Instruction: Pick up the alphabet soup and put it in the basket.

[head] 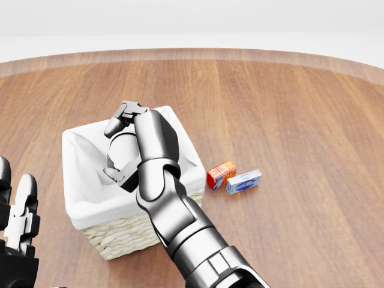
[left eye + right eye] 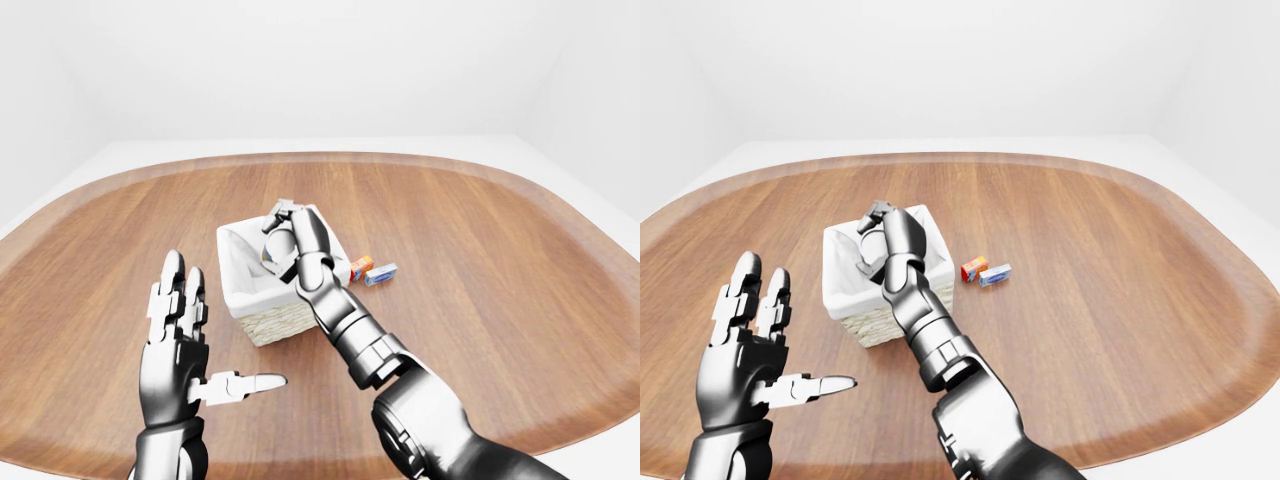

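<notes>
The alphabet soup can (image 1: 125, 150) sits in my right hand (image 1: 113, 150), whose fingers (image 1: 122, 113) curl over its top while the thumb presses from below. Hand and can hang low inside the white-lined wicker basket (image 1: 120, 237), left of centre in the head view. My forearm hides the basket's right inner side and most of the can's label. Whether the can touches the basket floor cannot be told. At lower left, my left hand (image 2: 215, 335) is open with fingers spread, holding nothing, well apart from the basket.
Two small boxes lie on the wooden table just right of the basket: a red-orange one (image 1: 221, 174) and a blue-and-white one (image 1: 243, 181). The oval table's rim (image 2: 560, 200) curves round on every side, with white floor beyond.
</notes>
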Controlling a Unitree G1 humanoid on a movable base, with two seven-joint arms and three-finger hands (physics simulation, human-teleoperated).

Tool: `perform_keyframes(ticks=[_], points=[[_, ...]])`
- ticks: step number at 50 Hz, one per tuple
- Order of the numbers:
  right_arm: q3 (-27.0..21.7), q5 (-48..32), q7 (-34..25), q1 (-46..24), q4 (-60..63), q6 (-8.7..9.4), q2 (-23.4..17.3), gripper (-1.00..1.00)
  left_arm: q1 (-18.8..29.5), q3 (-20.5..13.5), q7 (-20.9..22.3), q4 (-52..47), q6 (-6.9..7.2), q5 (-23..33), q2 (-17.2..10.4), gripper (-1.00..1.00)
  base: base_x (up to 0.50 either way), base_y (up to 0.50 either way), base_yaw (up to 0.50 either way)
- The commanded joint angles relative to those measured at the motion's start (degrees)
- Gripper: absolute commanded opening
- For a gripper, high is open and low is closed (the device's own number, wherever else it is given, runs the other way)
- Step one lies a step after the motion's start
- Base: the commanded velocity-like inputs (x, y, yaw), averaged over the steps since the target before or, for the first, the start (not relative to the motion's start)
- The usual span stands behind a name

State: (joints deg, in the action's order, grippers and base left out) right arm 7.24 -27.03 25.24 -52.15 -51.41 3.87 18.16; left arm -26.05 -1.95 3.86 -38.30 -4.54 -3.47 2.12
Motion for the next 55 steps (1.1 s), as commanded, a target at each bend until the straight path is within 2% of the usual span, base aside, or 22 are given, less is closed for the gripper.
perform_keyframes(ticks=[1,20,21,23,24,55], points=[[-0.2,0.3,1.9,-0.9,-2.5,-2.29,0.0,-1.0,-0.3,0.0,0.1,-0.2,-0.2,-0.2,0.0,1.0,0.0,0.0,0.0],[-0.2,-0.1,2.3,-1.1,-3.6,-2.69,0.1,-1.0,-0.7,0.2,0.2,-0.5,-0.32,-0.2,0.0,1.0,0.0,0.0,0.0],[-0.1,-0.2,2.4,-1.1,-3.8,-2.84,0.1,0.5,-0.8,0.1,0.2,-0.5,-0.35,-0.2,0.0,1.0,0.0,0.0,0.0],[-0.2,-0.2,2.4,-1.1,-3.8,-2.87,0.1,0.5,-0.8,0.1,0.2,-0.5,-0.35,-0.2,0.0,1.0,0.0,0.0,0.0],[-0.3,-0.1,2.5,-1.3,-3.9,-2.79,0.1,1.0,-0.8,0.2,0.2,-0.6,-0.43,-0.2,0.0,1.0,0.0,0.0,0.0],[0.0,-0.8,2.6,-0.8,-3.8,-2.58,0.3,1.0,-0.7,0.0,0.2,-0.6,-0.25,-0.3,0.0,1.0,0.0,0.0,0.0]])
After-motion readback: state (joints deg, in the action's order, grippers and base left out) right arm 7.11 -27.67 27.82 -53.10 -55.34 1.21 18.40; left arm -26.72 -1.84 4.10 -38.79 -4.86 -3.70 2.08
